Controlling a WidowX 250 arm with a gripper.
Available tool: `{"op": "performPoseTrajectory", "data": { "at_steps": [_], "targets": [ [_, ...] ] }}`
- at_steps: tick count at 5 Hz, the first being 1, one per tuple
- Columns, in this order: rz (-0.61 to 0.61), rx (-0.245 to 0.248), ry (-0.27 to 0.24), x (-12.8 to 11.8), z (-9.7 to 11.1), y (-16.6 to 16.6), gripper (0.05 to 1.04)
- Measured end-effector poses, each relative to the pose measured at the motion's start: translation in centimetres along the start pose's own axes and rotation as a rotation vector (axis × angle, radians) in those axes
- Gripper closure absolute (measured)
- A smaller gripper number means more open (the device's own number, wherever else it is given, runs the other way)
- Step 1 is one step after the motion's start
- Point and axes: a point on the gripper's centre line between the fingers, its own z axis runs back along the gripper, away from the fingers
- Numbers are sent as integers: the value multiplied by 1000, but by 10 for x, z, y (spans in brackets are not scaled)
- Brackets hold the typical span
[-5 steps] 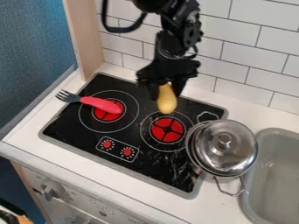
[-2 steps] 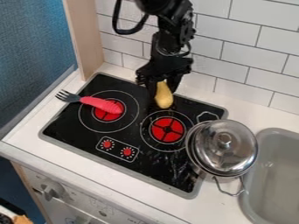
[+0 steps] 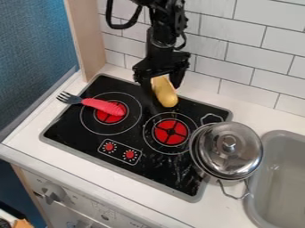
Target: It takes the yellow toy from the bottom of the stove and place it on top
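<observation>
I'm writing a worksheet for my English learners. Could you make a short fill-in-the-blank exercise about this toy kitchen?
1. The toy at the end effector is ____ in colour.
2. The stovetop has ____ burners with red centres.
3. The fork lies across the burner on the picture's ____ side.
4. The pot overlaps the stovetop's edge on the picture's ____ side.

Missing words: yellow; two; left; right

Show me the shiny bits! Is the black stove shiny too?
In the camera view, bright glints and darker reflections show on the metal lid; in that same camera view, pale streaks mark the black stove top, mostly towards the lid's side, but I can't tell whether they are glare or scuffs.
</observation>
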Motion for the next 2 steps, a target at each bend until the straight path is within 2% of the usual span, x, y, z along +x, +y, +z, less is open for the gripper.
{"op": "performPoseTrajectory", "data": {
  "at_steps": [2],
  "targets": [
    [27, -14, 31, -3, 2, -3, 83]
  ]
}}
